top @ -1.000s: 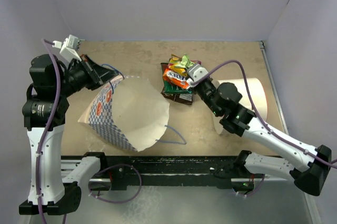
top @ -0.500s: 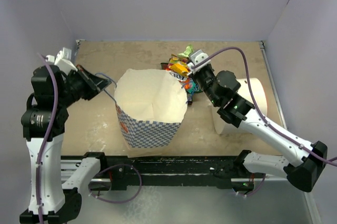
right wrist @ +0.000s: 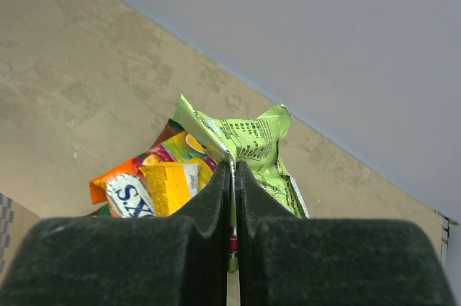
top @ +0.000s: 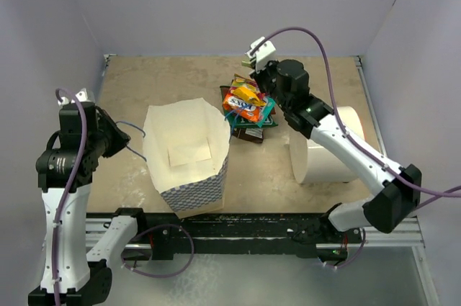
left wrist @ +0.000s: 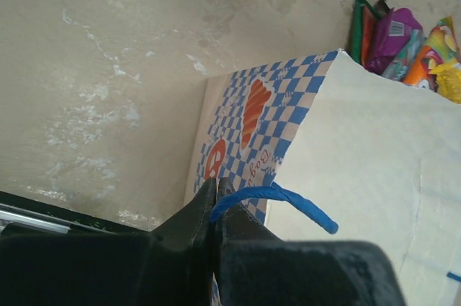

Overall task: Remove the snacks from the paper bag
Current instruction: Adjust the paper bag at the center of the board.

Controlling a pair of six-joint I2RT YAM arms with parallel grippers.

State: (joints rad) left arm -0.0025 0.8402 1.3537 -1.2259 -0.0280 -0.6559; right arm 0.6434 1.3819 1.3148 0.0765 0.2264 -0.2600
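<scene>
Paper bag [top: 196, 192] now upright, snacks [top: 245, 109] mostly in plain view

On the table [top: 166, 79] the paper bag [top: 194, 192] stands upright, snack packets [top: 245, 104] piled at its two o'clock, a cylinder [top: 331, 151] at three.

Orange packet [top: 243, 106] reads "FOXS" from the top; my right wrist view catches only "S.X". Bag [left wrist: 245, 126] logo lettering and green packet [right wrist: 256, 137] fine print: too small to read.
</scene>
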